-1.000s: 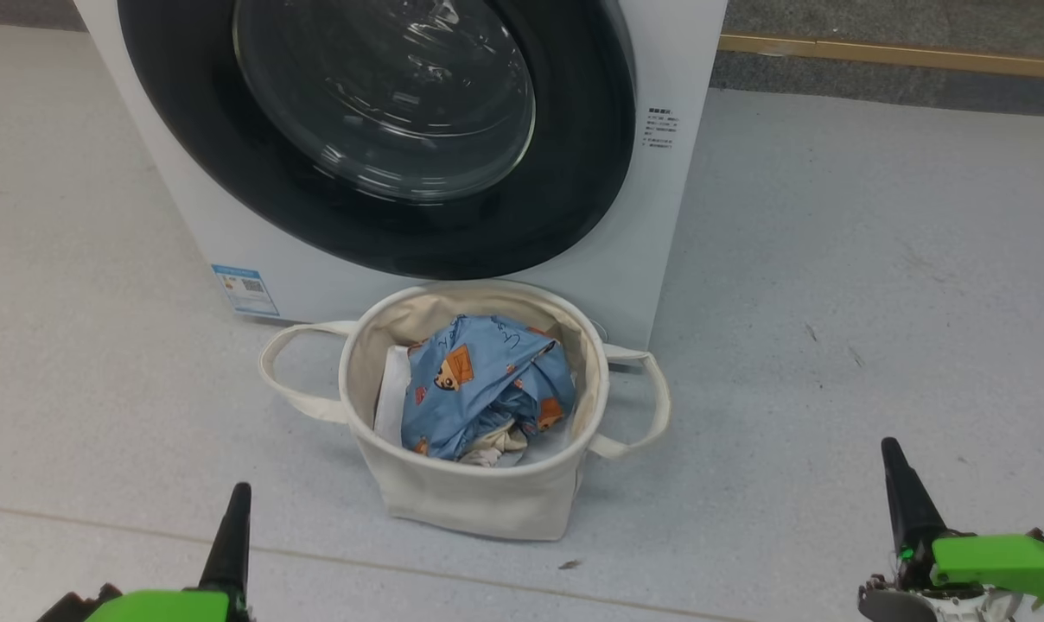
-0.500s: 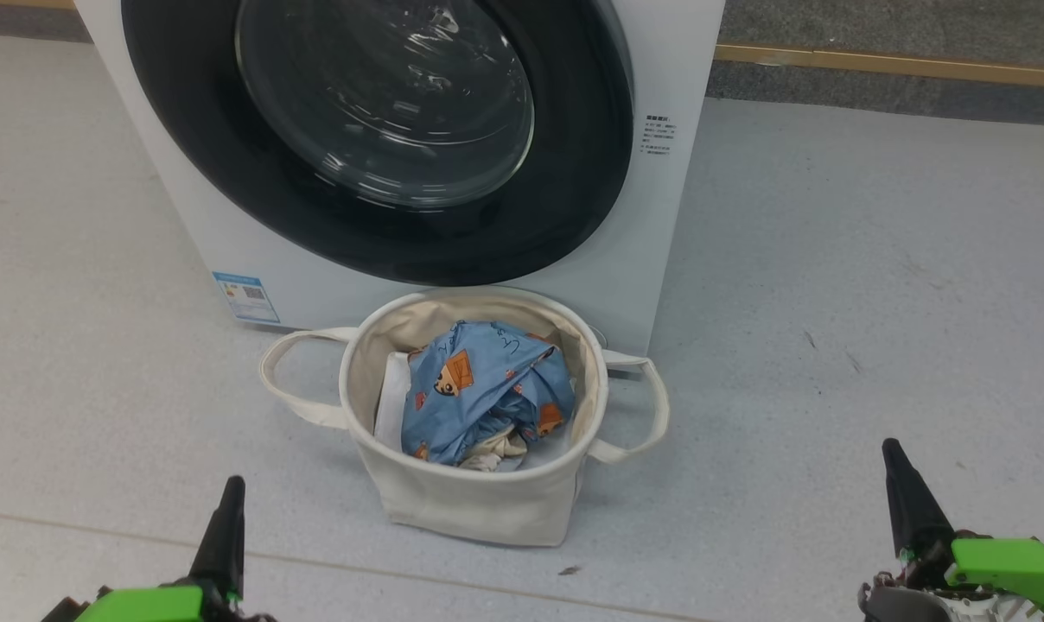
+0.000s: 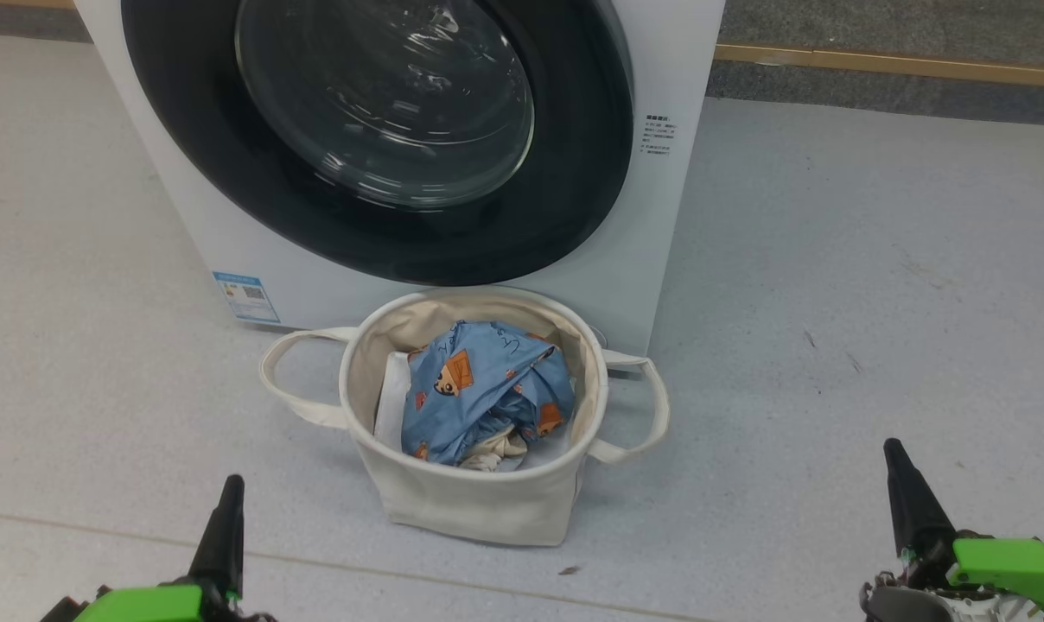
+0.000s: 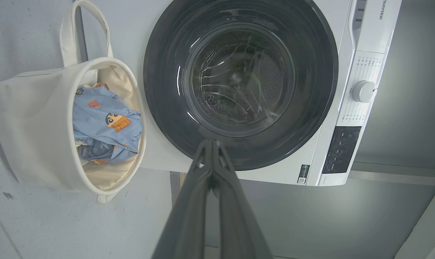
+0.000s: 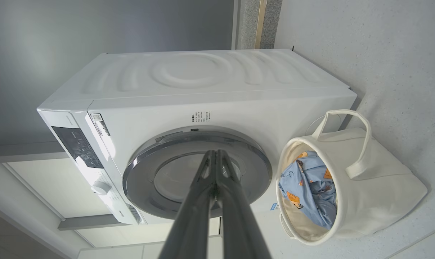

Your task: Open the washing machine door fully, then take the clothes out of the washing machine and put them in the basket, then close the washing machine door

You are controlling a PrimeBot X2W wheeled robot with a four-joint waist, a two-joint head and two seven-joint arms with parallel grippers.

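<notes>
With the washing machine door [image 3: 375, 138] flush on the washing machine [image 3: 673, 216], the clothes [image 3: 479, 380] in the basket [image 3: 470, 510] just before it, and left gripper [image 4: 212, 144] and right gripper [image 5: 214, 153] pinched together empty, nothing seems left.

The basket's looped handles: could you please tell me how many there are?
2. One handle loops out from the left side of the basket in the head view, the other from its right side; none seems hidden.
</notes>
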